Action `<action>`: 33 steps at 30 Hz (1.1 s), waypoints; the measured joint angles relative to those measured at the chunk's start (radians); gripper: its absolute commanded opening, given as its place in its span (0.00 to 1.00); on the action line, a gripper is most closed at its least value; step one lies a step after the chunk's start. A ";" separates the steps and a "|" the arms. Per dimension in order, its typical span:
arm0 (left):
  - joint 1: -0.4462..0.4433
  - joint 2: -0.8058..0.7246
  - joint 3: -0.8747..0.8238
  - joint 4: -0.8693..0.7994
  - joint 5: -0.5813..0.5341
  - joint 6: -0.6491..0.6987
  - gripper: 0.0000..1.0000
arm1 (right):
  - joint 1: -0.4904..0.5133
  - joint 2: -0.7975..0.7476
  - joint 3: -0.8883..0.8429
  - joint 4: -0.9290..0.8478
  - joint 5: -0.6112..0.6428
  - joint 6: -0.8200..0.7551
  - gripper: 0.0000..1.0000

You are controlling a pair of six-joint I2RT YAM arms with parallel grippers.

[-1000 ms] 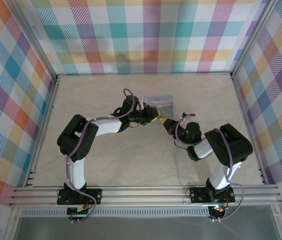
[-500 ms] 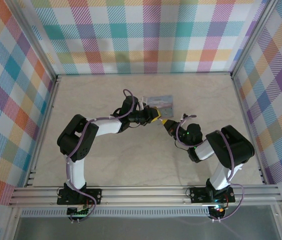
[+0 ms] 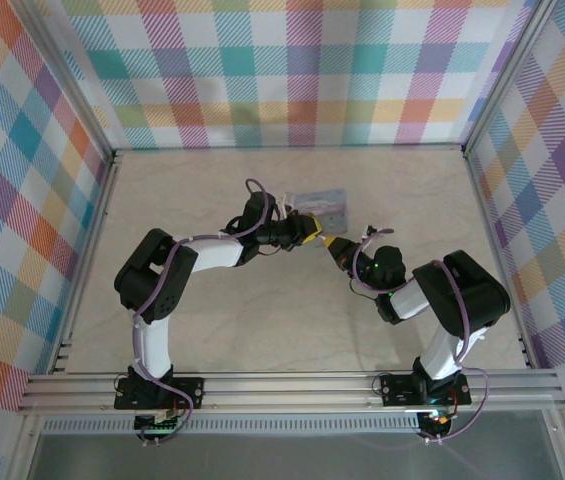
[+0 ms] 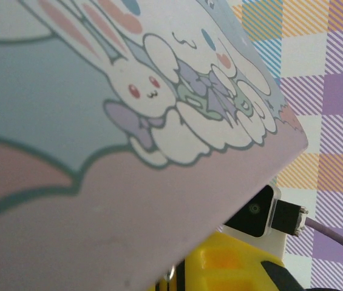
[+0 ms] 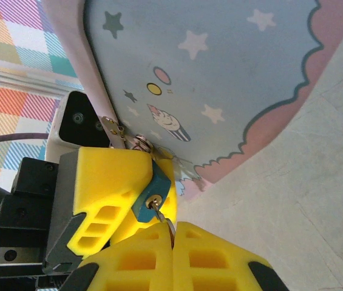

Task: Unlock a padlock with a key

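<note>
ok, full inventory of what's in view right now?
tin box: 1, pale blue with a pink scalloped border, stars and white cartoon figures, far middle of the table
padlock: 1, blue body, at the tin box's edge, between the left gripper's fingers
key: 1, silvery, tip in the padlock's keyhole
table: 1, beige marbled, under everything
walls: 3, pastel plaid, left, back and right
frame rail: 1, aluminium, near edge
left arm: 1, black and white, base on the rail
right arm: 1, black and white, base on the rail
left gripper: 1, yellow fingers, shut on the padlock
right gripper: 1, yellow fingers, shut on the key
</note>
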 measured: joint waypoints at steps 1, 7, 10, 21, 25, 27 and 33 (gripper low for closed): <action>0.001 0.000 -0.001 0.003 0.000 -0.002 0.00 | 0.000 0.000 0.000 0.000 0.000 0.000 0.00; 0.001 0.007 -0.005 0.021 0.008 -0.006 0.00 | 0.001 -0.002 0.000 -0.001 0.000 -0.003 0.00; 0.003 0.015 -0.007 0.052 0.016 -0.026 0.00 | 0.000 -0.001 0.003 -0.001 0.003 -0.003 0.00; 0.035 0.028 -0.037 0.259 0.019 -0.123 0.00 | -0.002 0.036 0.095 0.008 -0.003 0.129 0.00; 0.039 0.033 -0.039 0.285 0.014 -0.138 0.00 | -0.013 0.060 0.114 0.023 -0.023 0.193 0.00; 0.039 0.035 -0.039 0.292 0.014 -0.146 0.00 | -0.022 0.066 0.119 0.024 -0.041 0.217 0.00; 0.043 0.043 -0.039 0.337 0.014 -0.175 0.00 | -0.076 0.108 0.166 0.044 -0.149 0.251 0.00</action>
